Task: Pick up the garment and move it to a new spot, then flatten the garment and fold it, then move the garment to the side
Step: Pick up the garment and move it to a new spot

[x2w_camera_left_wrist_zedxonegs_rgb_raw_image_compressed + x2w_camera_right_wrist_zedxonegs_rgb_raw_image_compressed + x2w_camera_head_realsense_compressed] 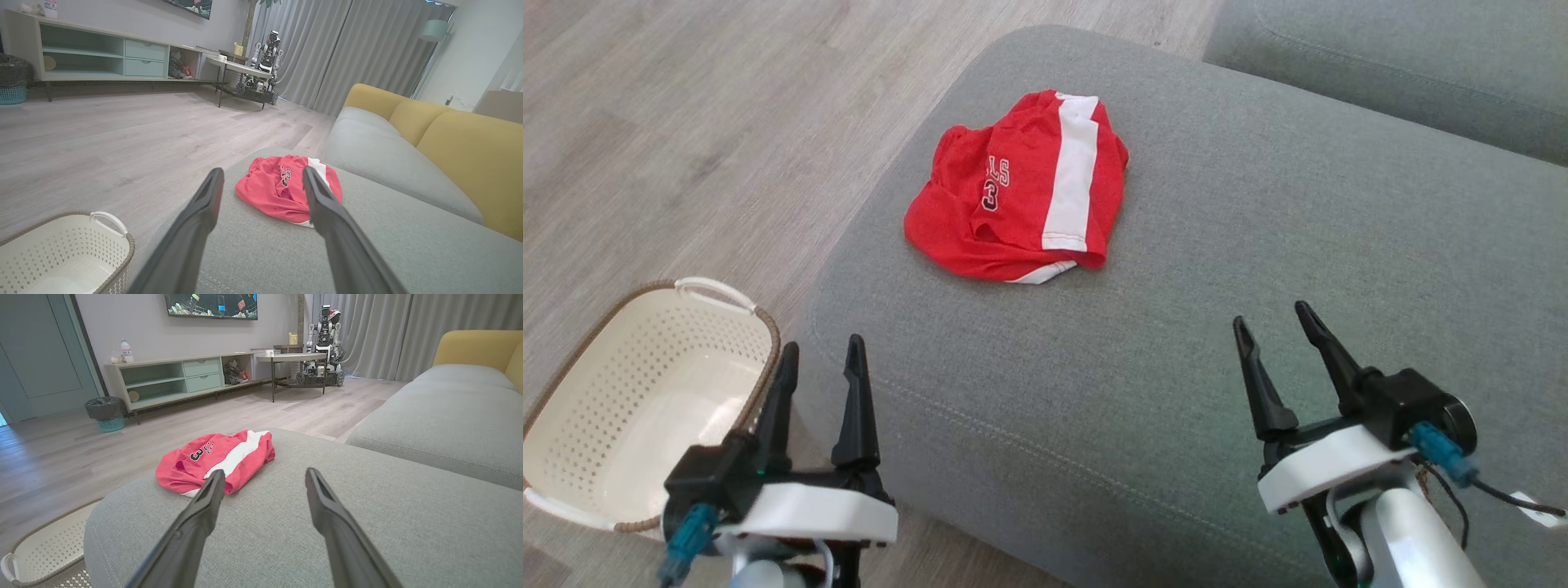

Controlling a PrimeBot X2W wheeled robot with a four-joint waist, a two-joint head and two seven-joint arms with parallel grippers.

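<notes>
Pickup is the step in hand, and by the look of things it has not yet begun. Off to the outer left of the left gripper [823,343], and lower, a cream perforated plastic basket with a brown woven rim [761,327] stands on the pale wood-plank floor [686,122]. This gripper hovers at the near left edge of the broad grey fabric sofa cushion [1176,367], its two dark fingers spread wide with nothing between them. The crumpled red mesh jersey with a white stripe and dark lettering [1021,196] lies bunched on the cushion, straight ahead of the left fingertips and slightly to their right, well apart from them; in the left wrist view it sits framed between the two fingers. From the right gripper [1272,314], which hangs over the cushion's near right part, the jersey is ahead and well off to the left. These fingers are likewise parted wide and empty. The next move likely calls for reaching forward and down to the heap. One pair of fingers must close on a raised fold, pinching cloth and not the cushion beneath. The jersey can then be lifted clear and carried to a free patch of cushion.
</notes>
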